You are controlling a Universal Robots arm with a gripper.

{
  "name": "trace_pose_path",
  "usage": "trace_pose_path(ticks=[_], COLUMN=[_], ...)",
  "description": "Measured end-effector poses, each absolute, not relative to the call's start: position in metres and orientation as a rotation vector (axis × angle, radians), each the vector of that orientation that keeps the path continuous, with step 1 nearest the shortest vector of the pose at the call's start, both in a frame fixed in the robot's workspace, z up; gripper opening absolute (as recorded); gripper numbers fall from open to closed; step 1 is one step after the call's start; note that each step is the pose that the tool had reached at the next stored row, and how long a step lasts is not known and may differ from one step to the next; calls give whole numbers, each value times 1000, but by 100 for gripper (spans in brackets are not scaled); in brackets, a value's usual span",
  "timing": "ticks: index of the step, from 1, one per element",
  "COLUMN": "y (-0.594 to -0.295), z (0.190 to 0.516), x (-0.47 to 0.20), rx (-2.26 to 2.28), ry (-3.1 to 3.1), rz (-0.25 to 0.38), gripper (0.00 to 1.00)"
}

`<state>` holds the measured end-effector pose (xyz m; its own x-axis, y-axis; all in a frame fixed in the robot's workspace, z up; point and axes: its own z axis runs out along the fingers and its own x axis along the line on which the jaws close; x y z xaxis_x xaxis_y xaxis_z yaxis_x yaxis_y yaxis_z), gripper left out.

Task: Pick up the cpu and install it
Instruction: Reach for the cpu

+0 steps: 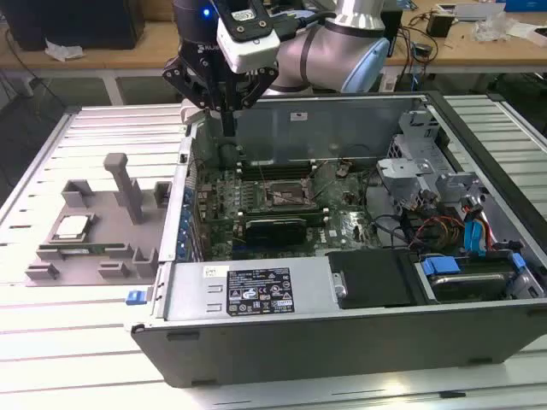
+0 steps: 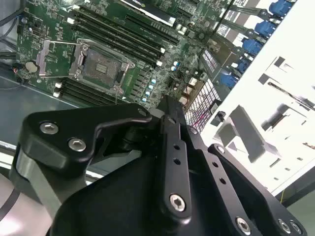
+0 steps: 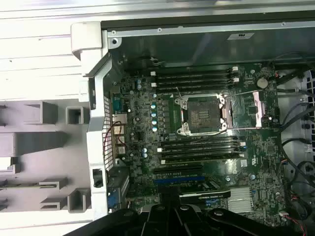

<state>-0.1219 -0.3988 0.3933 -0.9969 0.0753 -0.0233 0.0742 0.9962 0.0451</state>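
Note:
The cpu (image 1: 71, 226), a small silver square, lies on the grey fixture (image 1: 94, 213) at the exterior view's left, outside the computer case. My gripper (image 1: 229, 126) hangs above the case's back corner nearest the fixture, fingers pointing down, shut with nothing between them. It is well above and behind the cpu, apart from it. The motherboard's socket (image 1: 282, 195) is uncovered, its metal load plate (image 3: 246, 110) flipped aside. In both wrist views the socket (image 2: 101, 64) (image 3: 203, 114) lies beyond the closed fingertips (image 2: 170, 110) (image 3: 170, 209).
A long green memory stick (image 1: 81, 250) lies in the fixture in front of the cpu, and a tall grey post (image 1: 126, 184) stands beside it. The case wall (image 1: 184, 196) separates fixture and motherboard. Drive cage and cables (image 1: 444, 213) fill the exterior view's right.

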Motion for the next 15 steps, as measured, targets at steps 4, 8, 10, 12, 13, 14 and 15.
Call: trace_pose_path(ticks=[4, 8, 10, 12, 13, 14, 15], y=[-399, -399, -399, -399, -399, -399, -399], z=[393, 393, 393, 393, 393, 393, 393], x=[-122, -122, -122, -123, -125, -127, -128], rx=[117, 117, 117, 117, 117, 117, 117], ry=[3114, 3114, 3114, 3114, 3114, 3114, 3114], rz=[69, 69, 69, 69, 69, 69, 69], gripper=[11, 11, 11, 11, 11, 11, 11])
